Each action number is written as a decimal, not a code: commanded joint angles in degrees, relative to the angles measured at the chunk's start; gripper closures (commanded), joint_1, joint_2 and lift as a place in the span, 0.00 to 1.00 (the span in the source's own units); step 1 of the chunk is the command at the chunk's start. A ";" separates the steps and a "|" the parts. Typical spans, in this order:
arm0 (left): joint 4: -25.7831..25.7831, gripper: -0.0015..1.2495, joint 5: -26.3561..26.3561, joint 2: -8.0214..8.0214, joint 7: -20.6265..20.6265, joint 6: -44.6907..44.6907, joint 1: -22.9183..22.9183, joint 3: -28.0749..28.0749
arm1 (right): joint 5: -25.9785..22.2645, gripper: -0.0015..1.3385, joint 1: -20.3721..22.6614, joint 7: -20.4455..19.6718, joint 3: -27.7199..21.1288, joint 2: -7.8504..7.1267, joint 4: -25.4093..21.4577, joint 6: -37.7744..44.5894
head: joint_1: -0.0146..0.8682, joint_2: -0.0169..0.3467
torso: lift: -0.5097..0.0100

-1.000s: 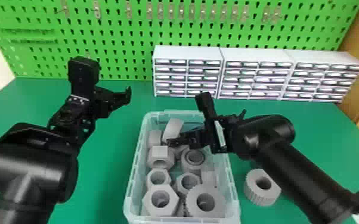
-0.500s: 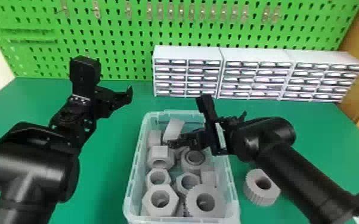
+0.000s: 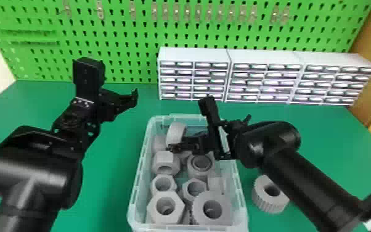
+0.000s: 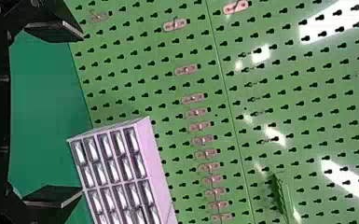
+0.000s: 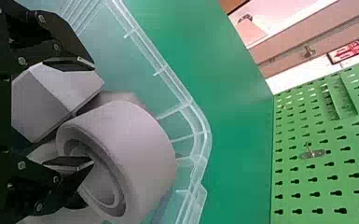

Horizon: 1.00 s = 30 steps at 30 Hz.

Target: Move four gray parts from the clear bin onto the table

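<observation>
Gray parts [image 3: 178, 206] inside clear bin [image 3: 137, 185] on green surface [image 3: 108, 185], gray ring [image 3: 263, 202] outside at three o'clock, right hand [image 3: 178, 147] among them at eleven, fingers parted, left hand [image 3: 117, 103] at ten, open.

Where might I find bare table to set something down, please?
Green table lies bare between the black left arm and clear plastic bin, and between the black right arm and white drawer cabinets. The bin is crowded: gray round and hexagonal parts, right claw.
</observation>
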 commanded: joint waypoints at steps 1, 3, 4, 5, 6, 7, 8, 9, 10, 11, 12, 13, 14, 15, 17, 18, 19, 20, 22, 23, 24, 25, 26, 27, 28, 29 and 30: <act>0.00 0.10 0.00 -0.01 0.00 0.00 -0.09 0.02 | -0.12 0.40 -0.15 -0.27 0.59 0.01 0.11 -0.35 | 0.79 0.12 | 0.89; 0.00 0.10 0.00 -0.01 0.00 0.00 -0.09 -0.06 | -0.04 0.41 -0.24 -0.36 0.68 0.01 0.11 -0.44 | 0.79 0.12 | 0.89; 0.00 0.10 0.00 -0.01 0.00 -0.09 -0.09 -0.06 | -0.04 0.42 -0.24 -0.45 0.68 0.01 0.11 -0.44 | 0.79 0.12 | 0.89; 0.00 0.10 0.00 -0.01 0.00 0.00 -0.09 -0.06 | 0.14 0.44 -0.24 -0.45 0.77 0.01 0.11 -0.35 | 0.79 0.12 | 0.89; 0.00 0.10 -0.09 -0.01 0.00 0.00 0.00 -0.06 | 0.67 0.48 -0.24 -0.54 0.77 0.10 0.11 -0.35 | 0.79 0.12 | 0.89; 0.00 0.10 0.00 -0.01 0.00 0.00 0.00 -0.06 | 0.93 0.52 -0.24 -0.62 0.86 0.10 0.11 -0.17 | 0.79 0.12 | 0.89; 0.00 0.10 0.00 -0.01 0.00 0.00 0.09 0.02 | 1.19 0.62 -0.24 -0.89 0.94 0.19 0.11 0.44 | 0.79 0.12 | 0.89; 0.00 0.10 0.00 0.08 0.00 0.00 0.09 0.02 | 1.19 0.70 -0.24 -1.50 1.03 0.19 0.02 0.88 | 0.79 0.12 | 0.89; 0.00 0.10 0.00 -0.01 0.00 0.00 0.18 0.11 | 1.11 0.80 -0.15 -2.38 1.03 0.19 -0.24 1.50 | 0.79 0.12 | 0.89; 0.00 0.10 0.00 -0.01 0.00 0.00 0.18 0.11 | 1.02 0.87 -0.06 -3.08 1.03 0.19 -0.59 1.85 | 0.79 0.12 | 0.89; 0.00 0.10 0.00 0.08 0.00 0.00 0.18 0.11 | 0.93 0.90 0.03 -3.61 1.03 0.19 -0.68 2.02 | 0.79 0.12 | 0.89; 0.00 0.10 0.00 -0.01 0.00 0.00 0.18 0.20 | 0.93 0.92 0.12 -3.79 1.03 0.19 -0.77 2.02 | 0.79 0.12 | 0.89; 0.00 0.10 0.00 -0.01 0.00 0.00 0.18 0.20 | 0.93 0.92 0.20 -3.79 1.03 0.19 -0.86 1.93 | 0.79 0.12 | 0.89; 0.00 0.10 0.00 -0.01 0.00 -0.09 0.27 0.20 | 0.93 0.92 0.29 -3.88 1.12 0.19 -0.94 1.85 | 0.79 0.12 | 0.89; 0.00 0.10 0.00 0.08 0.00 0.00 0.27 0.20 | 0.93 0.92 0.29 -3.96 1.12 0.19 -1.03 1.76 | 0.79 0.12 | 0.89; 0.00 0.10 0.00 0.08 0.00 0.00 0.27 0.29 | 0.93 0.92 0.29 -4.05 1.12 0.19 -1.03 1.67 | 0.79 0.12 | 0.89; 0.00 0.10 0.00 0.08 0.00 0.00 0.27 0.20 | 0.93 0.92 0.29 -4.05 1.12 0.19 -1.03 1.58 | 0.79 0.12 | 0.89; 0.00 0.10 0.00 0.08 0.00 0.00 0.27 0.20 | 0.84 0.92 0.38 -4.05 1.12 0.19 -1.03 1.50 | 0.79 0.12 | 0.89; 0.00 0.10 0.00 -0.01 0.00 0.00 0.27 0.20 | 0.67 0.92 0.38 -4.05 1.12 0.19 -1.03 1.32 | 0.79 0.12 | 0.89; 0.00 0.10 0.00 -0.01 0.00 0.00 0.27 0.29 | 0.67 0.92 0.38 -4.05 1.21 0.19 -1.03 1.32 | 0.79 0.12 | 0.89; 0.00 0.10 0.00 0.08 0.00 0.00 0.27 0.29 | 0.49 0.92 0.38 -4.14 1.12 0.19 -1.03 1.32 | 0.79 0.12 | 0.89; 0.00 0.10 0.00 0.08 0.00 0.00 0.27 0.29 | 0.40 0.92 0.38 -4.05 1.12 0.19 -1.12 1.23 | 0.79 0.12 | 0.89; 0.00 0.10 0.00 -0.01 0.00 0.00 0.27 0.29 | 0.32 0.92 0.38 -4.05 1.12 0.19 -1.38 1.23 | 0.79 0.12 | 0.89; 0.00 0.10 0.00 0.08 0.00 0.00 0.27 0.29 | 0.32 0.92 0.47 -4.14 1.21 0.19 -1.65 1.23 | 0.79 0.12 | 0.89; 0.00 0.10 0.00 0.08 0.00 0.00 0.35 0.37 | 0.40 0.92 0.47 -4.14 1.21 0.10 -2.17 1.23 | 0.79 0.12 | 0.89; 0.00 0.10 0.00 0.08 0.00 0.00 0.35 0.37 | 0.49 0.92 0.55 -4.14 1.12 0.10 -2.79 1.23 | 0.79 0.12 | 0.89; 0.00 0.10 0.00 0.08 0.00 0.00 0.35 0.37 | 0.67 0.92 0.55 -4.14 1.12 0.01 -3.41 1.23 | 0.79 0.12 | 0.89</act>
